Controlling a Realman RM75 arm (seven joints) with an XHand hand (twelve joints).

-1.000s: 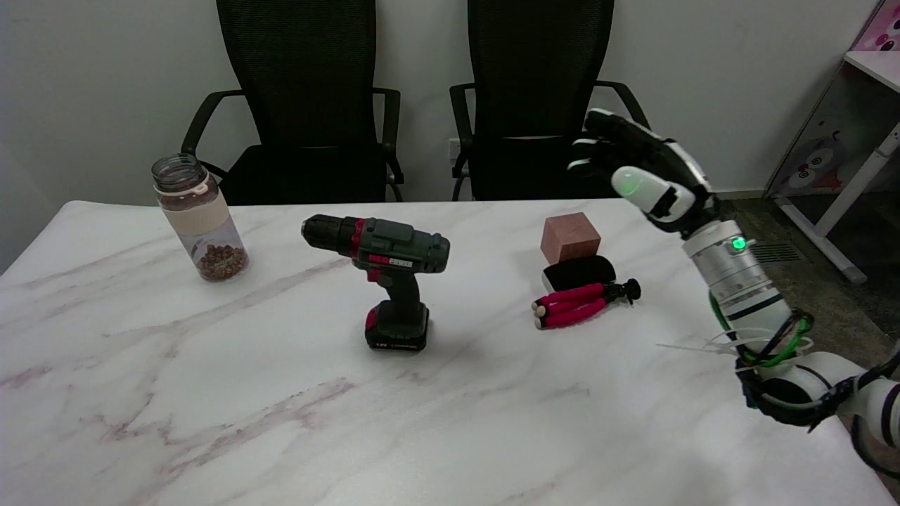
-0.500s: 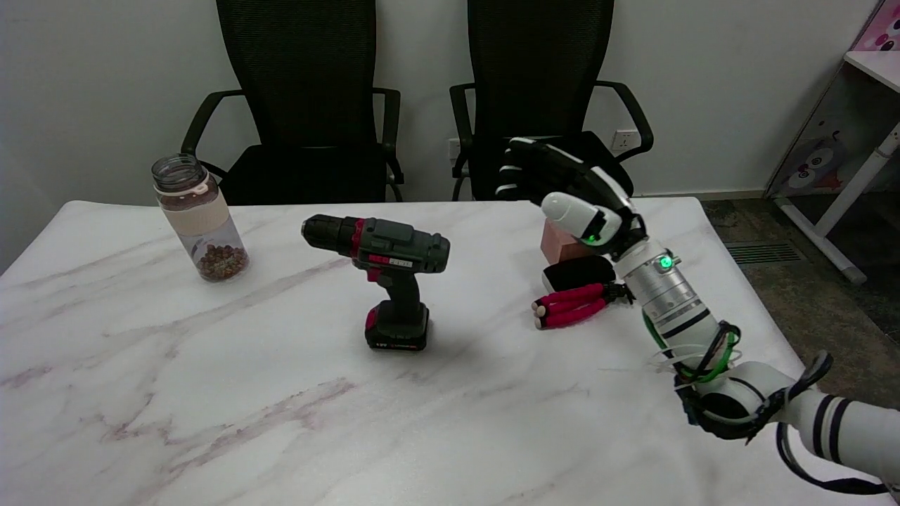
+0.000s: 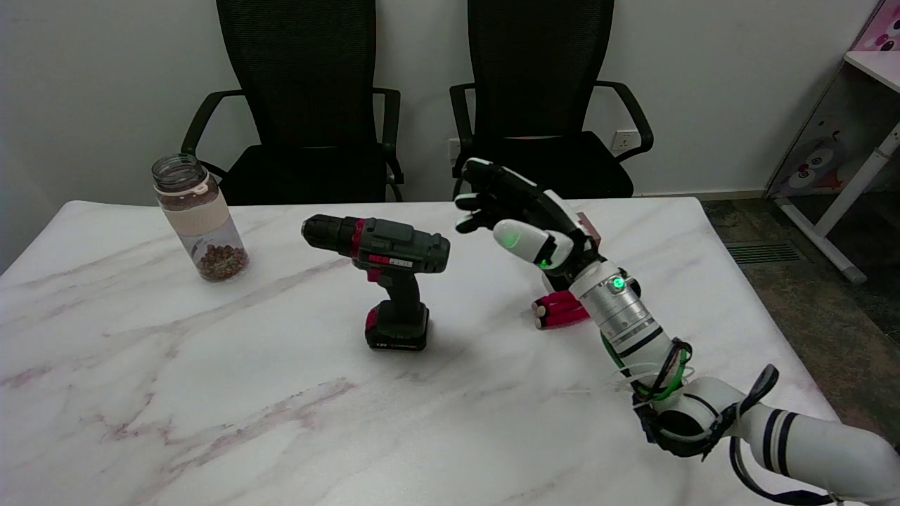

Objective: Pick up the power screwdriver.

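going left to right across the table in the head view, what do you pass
jar with brown bits in the bottom → power screwdriver standing on its battery → right hand, fingers apart and holding nothing. The pink tripod and the block sit partly behind the arm, so their place in the order is unclear.

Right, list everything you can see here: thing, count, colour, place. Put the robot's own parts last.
power screwdriver: one, dark grey with red trim, upright on its battery base, mid-table.
jar: one, clear with a beige band, brown bits inside, no lid, table's far left.
wooden block: one, reddish brown, mostly hidden behind the hand.
mini tripod: one, pink legs, lying beside the arm, partly hidden.
table: one, white marble pattern.
office chairs: two, black, behind the table.
desk: one, white, far right edge.
right hand: one, black and white, in the air just right of the screwdriver, fingers apart, holding nothing.
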